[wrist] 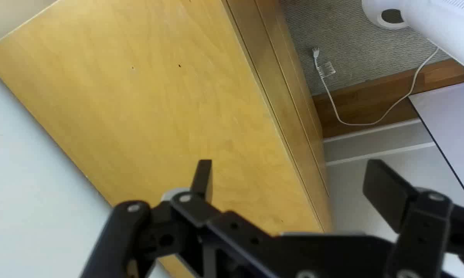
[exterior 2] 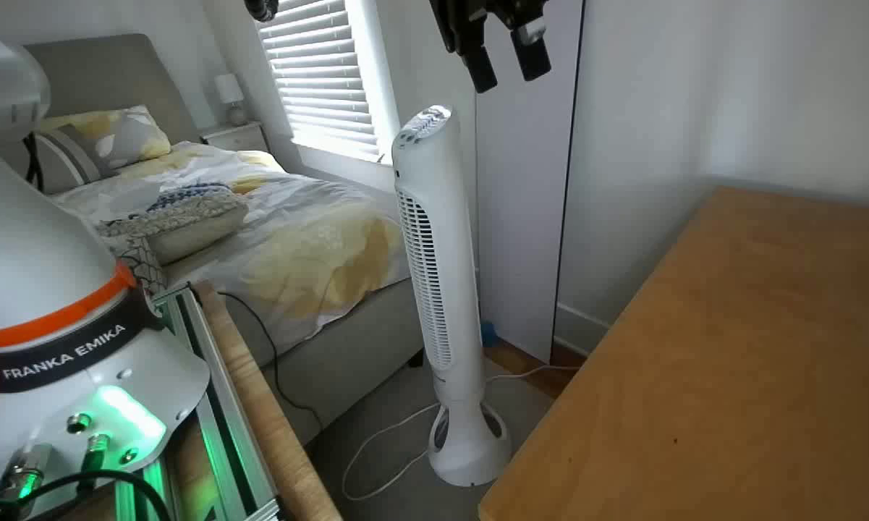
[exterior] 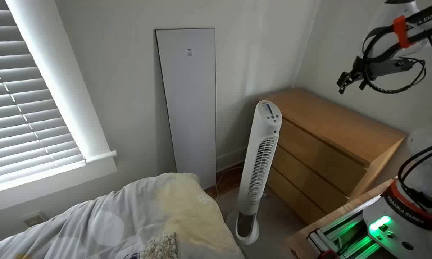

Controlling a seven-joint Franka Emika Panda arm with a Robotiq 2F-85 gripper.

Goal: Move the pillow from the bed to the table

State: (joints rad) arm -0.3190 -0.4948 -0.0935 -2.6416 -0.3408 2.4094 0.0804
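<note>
The pillow (exterior 2: 181,211), nubby cream with a navy-and-white patch, lies on the bed (exterior 2: 325,257) among rumpled white and yellow bedding. Only a corner of the pillow (exterior: 161,246) shows at the bottom edge in an exterior view. The table (exterior: 336,124), a tan chest of drawers, stands across from the bed, with nothing on the visible part of its top. High above the floor, well away from the pillow, hangs my gripper (exterior 2: 510,74). In the wrist view the gripper (wrist: 289,170) is open, its fingers wide apart and nothing between them, over the table (wrist: 170,112).
A tall white tower fan (exterior 2: 438,260) stands between bed and table, close to the drawers. Its white cord (wrist: 365,124) runs over the floor. A white panel (exterior: 190,108) leans on the wall behind. The arm's base (exterior: 403,212) sits on a wooden stand beside the drawers.
</note>
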